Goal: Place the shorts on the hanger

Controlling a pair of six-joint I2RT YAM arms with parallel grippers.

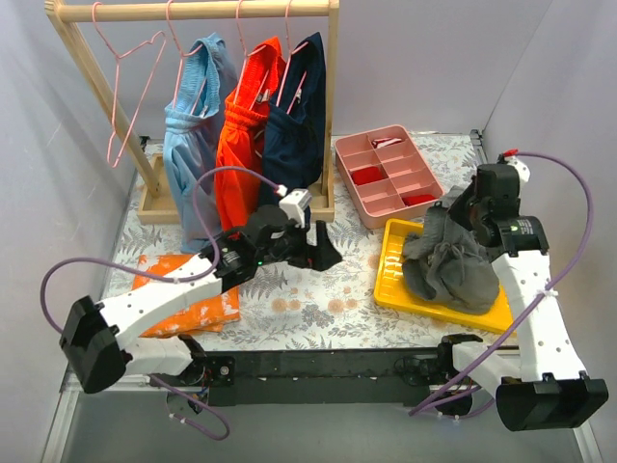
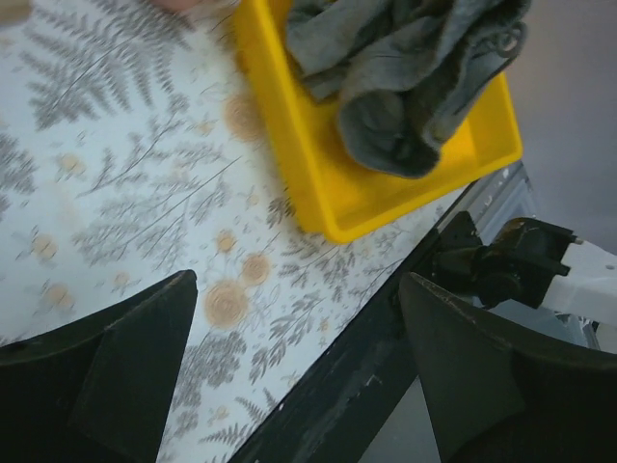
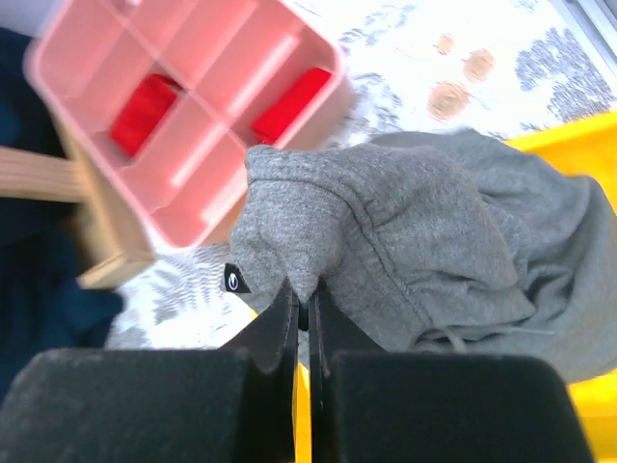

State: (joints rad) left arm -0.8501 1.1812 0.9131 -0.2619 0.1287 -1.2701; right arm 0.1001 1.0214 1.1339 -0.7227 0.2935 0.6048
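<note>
The dark grey shorts (image 1: 449,258) lie bunched in the yellow tray (image 1: 397,286) at the right. My right gripper (image 3: 308,297) is shut on a fold of the shorts (image 3: 405,241) and lifts that part up; in the top view it (image 1: 465,214) is at the heap's upper edge. The shorts also show in the left wrist view (image 2: 405,77). My left gripper (image 1: 323,253) is open and empty over the floral cloth at mid table, left of the tray. The empty pink wire hanger (image 1: 130,92) hangs at the left end of the wooden rail.
A wooden rail frame (image 1: 193,12) at the back carries light blue (image 1: 193,125), orange (image 1: 246,135) and navy (image 1: 294,125) garments on hangers. A pink divided box (image 1: 388,174) stands behind the tray. An orange patterned garment (image 1: 193,304) lies under the left arm.
</note>
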